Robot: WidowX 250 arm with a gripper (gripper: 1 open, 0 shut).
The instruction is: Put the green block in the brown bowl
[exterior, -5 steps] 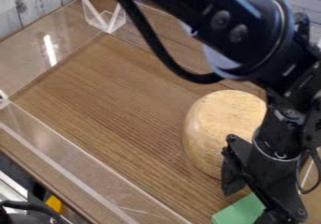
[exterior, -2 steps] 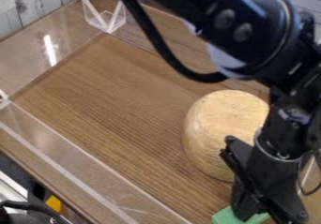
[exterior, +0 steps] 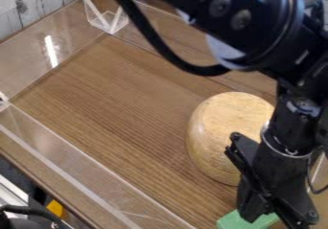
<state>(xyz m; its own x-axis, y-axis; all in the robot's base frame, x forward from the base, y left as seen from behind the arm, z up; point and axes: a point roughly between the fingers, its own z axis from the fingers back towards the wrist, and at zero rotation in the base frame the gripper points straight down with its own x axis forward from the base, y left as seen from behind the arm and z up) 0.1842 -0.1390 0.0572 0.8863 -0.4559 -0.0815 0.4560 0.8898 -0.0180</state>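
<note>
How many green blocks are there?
1. The flat, bright green block sits at the bottom edge, at the black gripper, beside the big tan dome-shaped bowl. Others may hide behind the arm.

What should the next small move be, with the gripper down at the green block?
Probably a short, straight lift. The gripper looks shut right at the green block on the table, and the brown bowl rises close beside it, much taller than the block. The view doesn't show whether the block is truly gripped. A small lift would show that and begin clearing the bowl's wall.
</note>
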